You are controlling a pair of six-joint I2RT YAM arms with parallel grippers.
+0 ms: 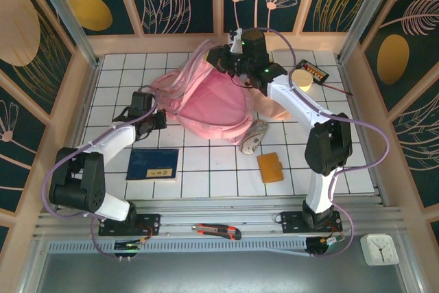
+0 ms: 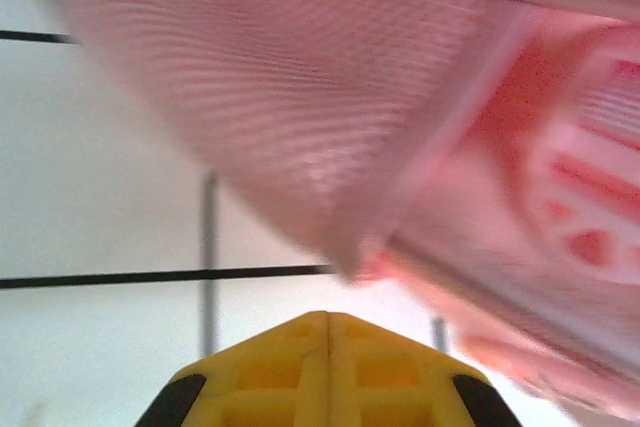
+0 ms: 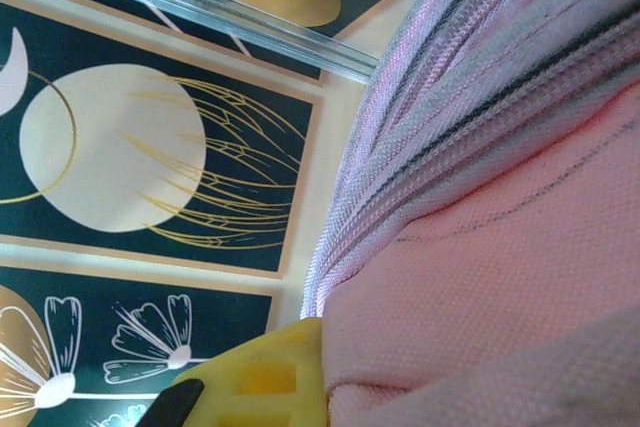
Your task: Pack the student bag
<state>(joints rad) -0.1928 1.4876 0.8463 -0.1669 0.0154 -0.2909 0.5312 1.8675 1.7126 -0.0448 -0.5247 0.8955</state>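
Observation:
The student bag (image 1: 209, 101) is a big pink fabric backpack lying across the middle of the tiled table, its top lifted toward the back wall. My right gripper (image 1: 223, 57) is at that raised top edge. In the right wrist view it (image 3: 325, 347) is shut on the bag's pink cloth (image 3: 480, 277) beside a pale webbing strip, and one yellow finger (image 3: 260, 377) shows while the fabric hides the other. My left gripper (image 1: 162, 120) sits at the bag's left edge. Its (image 2: 328, 322) yellow fingers are pressed together with nothing between them, just short of the fabric (image 2: 330, 117).
A dark blue book (image 1: 152, 164) lies front left and an orange wallet (image 1: 270, 167) front right. A white mouse (image 1: 254, 136) rests against the bag's right corner. A small black device (image 1: 315, 72) sits back right. A box cutter (image 1: 216, 231) lies on the front rail.

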